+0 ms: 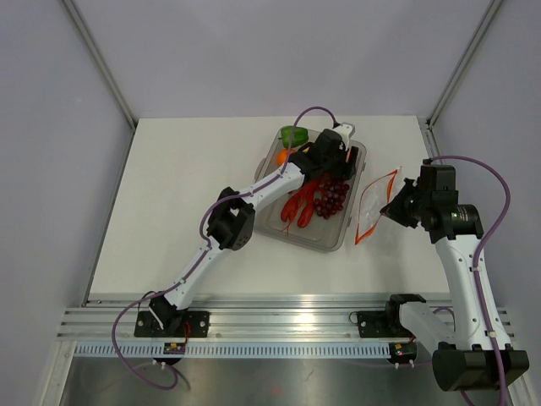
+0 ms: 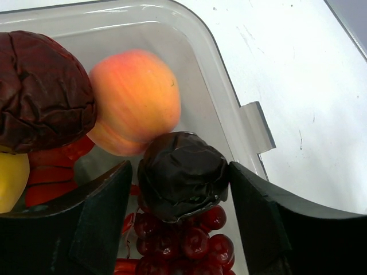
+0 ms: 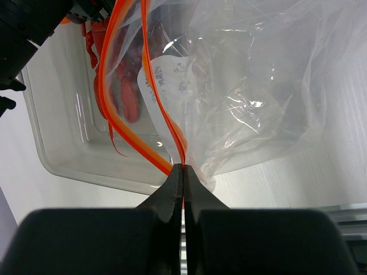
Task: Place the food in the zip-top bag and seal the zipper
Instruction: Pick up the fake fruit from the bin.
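Observation:
My left gripper point(image 1: 331, 161) is down in the clear-grey tray point(image 1: 308, 241). In the left wrist view it is open point(image 2: 179, 167), with a finger on each side of a dark plum point(image 2: 183, 172). The right finger touches the plum and a small gap shows at the left finger. The plum rests on purple grapes point(image 2: 189, 243), beside a peach point(image 2: 135, 100), a second dark plum point(image 2: 40, 91), a yellow fruit point(image 2: 8, 180) and the red lobster point(image 1: 300, 207). My right gripper point(image 3: 183, 167) is shut on the zipper point(image 3: 123, 126) near the middle of one side of the mouth of the clear zip-top bag point(image 1: 376, 203), which gapes toward the tray.
A green pepper point(image 1: 293, 135) and an orange point(image 1: 281, 156) sit at the tray's far left corner. The tray's latch tab point(image 2: 257, 126) sticks out on its right rim. The bag is held up just right of the tray above the white table point(image 1: 186, 186).

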`<state>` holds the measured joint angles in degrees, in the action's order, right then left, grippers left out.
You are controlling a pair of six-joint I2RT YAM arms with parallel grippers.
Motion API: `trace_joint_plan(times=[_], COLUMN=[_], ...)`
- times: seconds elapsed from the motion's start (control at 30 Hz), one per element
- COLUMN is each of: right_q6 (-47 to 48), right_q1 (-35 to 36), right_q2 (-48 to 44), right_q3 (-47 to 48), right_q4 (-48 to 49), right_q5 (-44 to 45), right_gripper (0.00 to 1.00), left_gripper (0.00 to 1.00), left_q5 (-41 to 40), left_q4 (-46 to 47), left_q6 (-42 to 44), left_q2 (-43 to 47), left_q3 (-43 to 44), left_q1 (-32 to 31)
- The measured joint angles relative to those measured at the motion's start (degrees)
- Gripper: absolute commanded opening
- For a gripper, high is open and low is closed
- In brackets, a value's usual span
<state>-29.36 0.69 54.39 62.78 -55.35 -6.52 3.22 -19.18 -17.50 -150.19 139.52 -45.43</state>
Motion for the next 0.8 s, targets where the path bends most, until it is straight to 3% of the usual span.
trace_joint_plan(times=[0.23, 0.4, 0.8], right_q6=[0.00, -0.02, 0.00], right_q1=[0.00, 0.00, 0.00], right_q2=[0.00, 0.00, 2.89], right_q3=[0.00, 0.00, -0.24], right_q4=[0.00, 0.07, 2.71], right_q5=[-0.28, -0.44, -0.79], right_gripper=[0.00, 0.00, 0.00], left_gripper=[0.48, 0.32, 0.12], left_q5=[0.07, 0.02, 0.28], left_q4=[0.00, 2.34, 0.33], left_q6=[0.52, 0.83, 1.70], left_q2=[0.00, 2.67, 14.84], left_q3=[-0.17, -5.20, -17.66], left_q1=[-0.07, 0.11, 1.11])
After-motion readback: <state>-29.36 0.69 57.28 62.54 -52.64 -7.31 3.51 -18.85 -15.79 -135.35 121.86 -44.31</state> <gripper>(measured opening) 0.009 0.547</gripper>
